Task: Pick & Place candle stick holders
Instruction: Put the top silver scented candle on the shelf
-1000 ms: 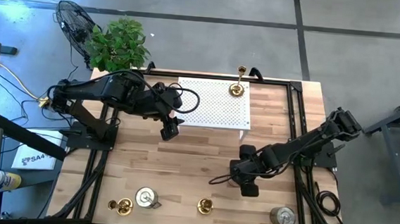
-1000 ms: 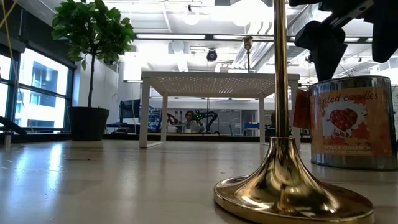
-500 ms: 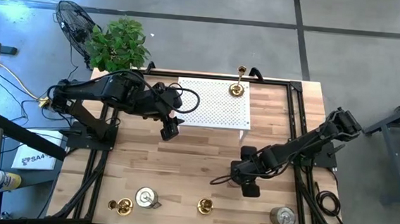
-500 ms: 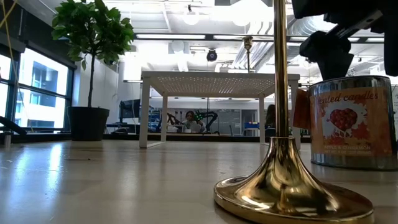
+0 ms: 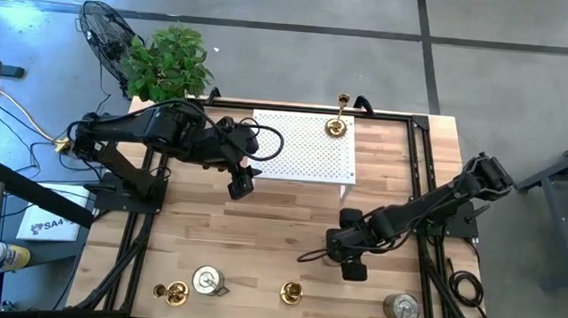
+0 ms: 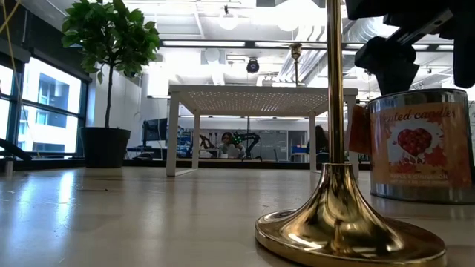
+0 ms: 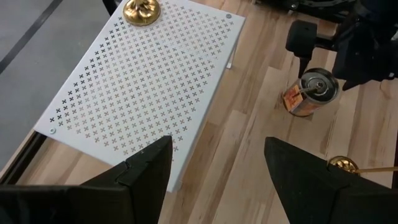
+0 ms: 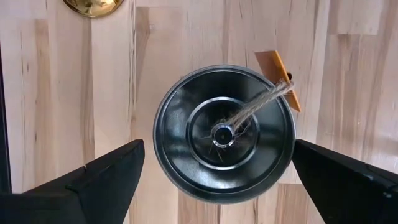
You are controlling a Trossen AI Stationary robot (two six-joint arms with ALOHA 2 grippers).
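My right gripper point(image 8: 219, 152) is open, pointing down over a squat silver tin point(image 8: 224, 134) with a twine tag, one finger on either side of it. The low view shows the same tin point(image 6: 419, 144) with the gripper point(image 6: 397, 59) just above its top. In the high view the gripper point(image 5: 353, 269) hides it. My left gripper point(image 5: 242, 184) is open and empty beside the white perforated stand point(image 5: 295, 150). One gold candlestick point(image 5: 336, 126) stands on that stand by its round base. Two gold ones point(image 5: 172, 293) point(image 5: 291, 293) and two silver tins point(image 5: 207, 280) point(image 5: 402, 308) stand along the near edge. My right gripper's fingertips point(image 8: 140, 149) stand very close to the rim of the silver tin point(image 8: 163, 143) on both sides. I cannot tell whether they touch it. The tin stands upright on the table.
A potted plant point(image 5: 168, 61) and a fan point(image 5: 108, 28) stand beyond the table's far left corner. The white stand point(image 7: 143, 93) takes up the far middle of the table. Bare wood lies between the two arms in the middle.
My right gripper has shifted slightly over the silver tin, staying open. In the low view the tin's printed label has moved a little sideways, as if the tin has turned a bit where it stands.
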